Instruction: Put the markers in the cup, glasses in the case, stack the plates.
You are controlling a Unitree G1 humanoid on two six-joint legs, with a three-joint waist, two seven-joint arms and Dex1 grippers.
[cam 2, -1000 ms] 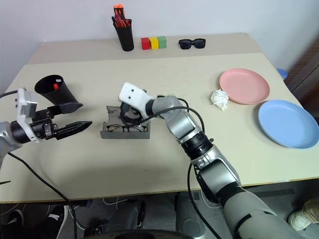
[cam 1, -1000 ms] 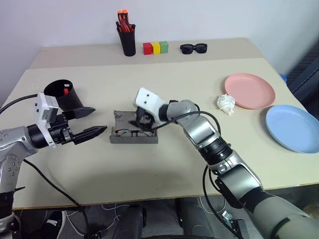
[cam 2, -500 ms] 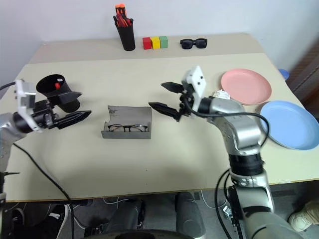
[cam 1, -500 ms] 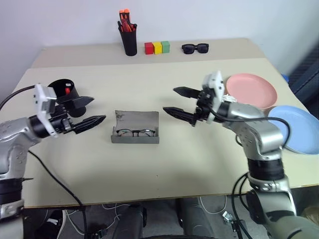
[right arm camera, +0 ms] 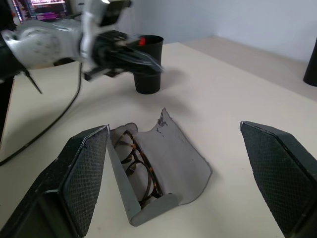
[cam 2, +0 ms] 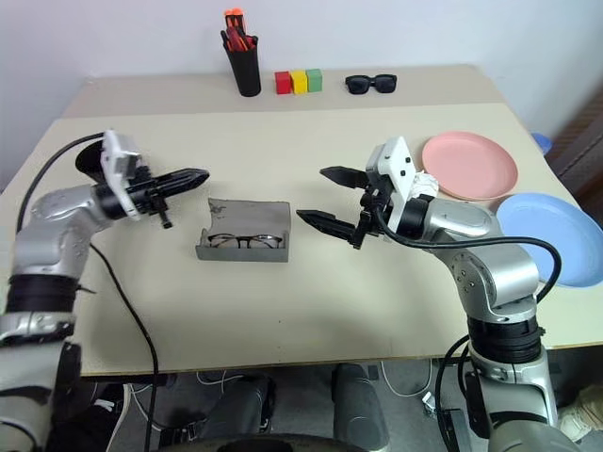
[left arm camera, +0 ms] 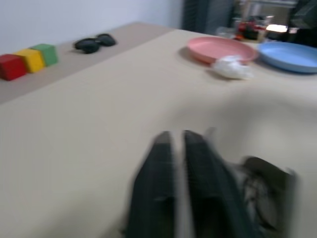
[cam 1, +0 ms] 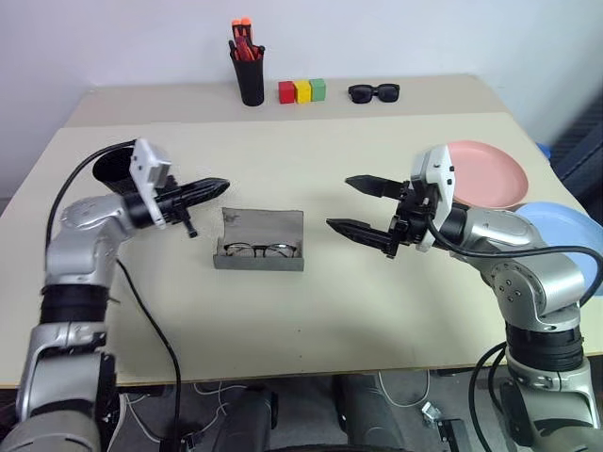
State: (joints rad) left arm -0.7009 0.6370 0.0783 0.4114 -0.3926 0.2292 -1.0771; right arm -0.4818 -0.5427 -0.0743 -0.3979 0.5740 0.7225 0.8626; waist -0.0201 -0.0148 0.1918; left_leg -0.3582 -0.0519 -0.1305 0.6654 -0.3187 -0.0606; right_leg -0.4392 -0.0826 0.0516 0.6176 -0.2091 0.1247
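The glasses lay in the open case between the clenched, empty left gripper, seemingly poised to flip its lid, and the wide-open right gripper (plates unstacked beyond it).

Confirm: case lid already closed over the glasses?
No. The grey case lies open on the table, lid folded back, with the glasses visible inside it.

Both arms are jointed silver-grey metal shells with black bands at the joints, each trailing a loose black cable (looping below the table edge). White boxy wrist modules carry tapered black fingers.
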